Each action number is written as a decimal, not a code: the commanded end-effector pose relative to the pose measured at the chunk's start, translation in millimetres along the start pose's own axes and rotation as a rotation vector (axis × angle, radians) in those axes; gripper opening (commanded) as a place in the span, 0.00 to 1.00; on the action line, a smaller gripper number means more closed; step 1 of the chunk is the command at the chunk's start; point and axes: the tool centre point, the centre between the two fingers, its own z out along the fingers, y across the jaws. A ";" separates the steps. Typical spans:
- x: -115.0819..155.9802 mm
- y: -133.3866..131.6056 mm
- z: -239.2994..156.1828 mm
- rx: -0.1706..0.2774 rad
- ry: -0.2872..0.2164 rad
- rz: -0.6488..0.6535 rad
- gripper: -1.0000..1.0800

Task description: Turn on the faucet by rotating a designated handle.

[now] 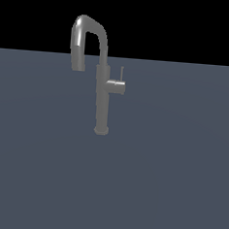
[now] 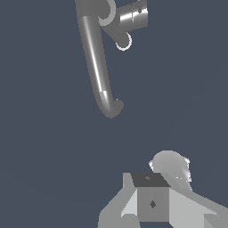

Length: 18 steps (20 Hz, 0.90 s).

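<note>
Handle (image 1: pixel 116 86) on faucet's (image 1: pixel 102 96) exterior-view right

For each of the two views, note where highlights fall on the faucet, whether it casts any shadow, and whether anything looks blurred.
Exterior view: a bright highlight on the top bend of the faucet, no cast shadow on the flat grey floor, edges sharp. Wrist view: a white streak runs along the spout and bands the handle; no shadow or blur.
</note>
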 end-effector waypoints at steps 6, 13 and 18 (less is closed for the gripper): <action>47.3 -10.1 0.8 0.164 -0.127 0.150 0.00; 93.8 -13.3 6.0 0.326 -0.250 0.295 0.00; 125.6 -12.2 12.9 0.439 -0.336 0.396 0.00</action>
